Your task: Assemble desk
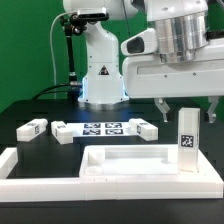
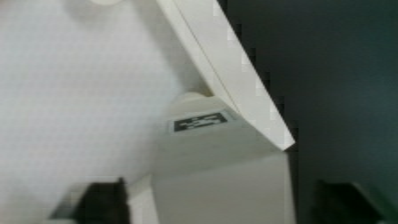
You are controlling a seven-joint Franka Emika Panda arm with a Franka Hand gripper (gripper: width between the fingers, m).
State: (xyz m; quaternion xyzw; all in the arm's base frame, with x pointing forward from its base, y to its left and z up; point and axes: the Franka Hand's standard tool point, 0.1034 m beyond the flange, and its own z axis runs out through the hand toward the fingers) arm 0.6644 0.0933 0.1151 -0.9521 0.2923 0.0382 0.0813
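The white desk top panel (image 1: pixel 130 158) lies flat with its rim up at the front of the table. One square leg (image 1: pixel 187 140) stands upright at the panel's corner on the exterior view's right, with its tag facing the camera. My gripper (image 1: pixel 190 107) hangs just above this leg, with its jaws open on either side of the leg's top. In the wrist view the leg (image 2: pixel 214 150) sits between the two dark fingertips (image 2: pixel 98 200), with a gap on each side, beside the panel's rim (image 2: pixel 222 70). My gripper (image 2: pixel 217 205) holds nothing. Three loose legs (image 1: pixel 32 128), (image 1: pixel 62 132), (image 1: pixel 143 128) lie behind the panel.
The marker board (image 1: pixel 103 128) lies flat between the loose legs. Low white border bars (image 1: pixel 25 165) run along the exterior view's left and along the front. The robot's base (image 1: pixel 100 75) stands at the back, on the black table.
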